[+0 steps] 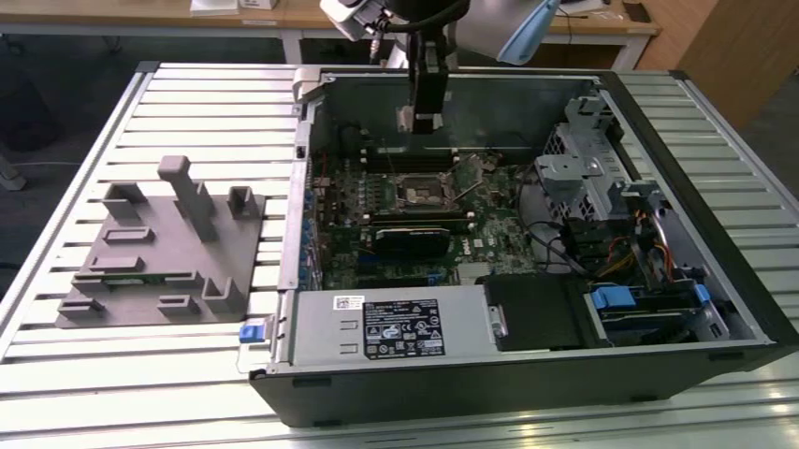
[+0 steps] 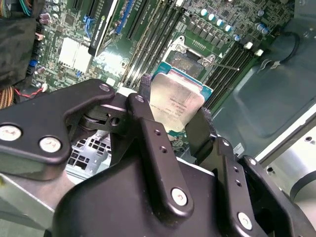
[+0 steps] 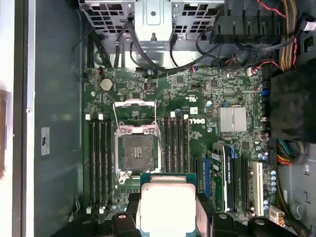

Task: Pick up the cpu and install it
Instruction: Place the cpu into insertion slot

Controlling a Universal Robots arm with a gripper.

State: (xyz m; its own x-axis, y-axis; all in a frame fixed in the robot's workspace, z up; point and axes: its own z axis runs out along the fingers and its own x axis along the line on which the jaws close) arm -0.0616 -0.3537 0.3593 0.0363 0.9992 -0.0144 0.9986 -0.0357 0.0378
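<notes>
The cpu [image 2: 175,106] [image 3: 168,205], a thin square chip with a pale silvery face and green edge, is held between my black fingers [image 2: 145,94]. My gripper [image 1: 421,122] [image 2: 173,111] is shut on it and hangs above the open computer case, over the back part of the motherboard [image 1: 425,215]. The dark metal-framed socket [image 3: 137,152] [image 1: 417,193] lies open, its load plate lifted, and its square bed is bare. In the first wrist view the cpu hovers just beside the socket, not over it.
The open grey computer case [image 1: 699,187] sits on a slatted metal table [image 1: 125,374]. A grey moulded fixture [image 1: 163,253] stands at the exterior view's left. Memory slots [image 3: 98,163] flank the socket; a drive cage [image 1: 587,178] and cables [image 1: 637,253] crowd the case's right.
</notes>
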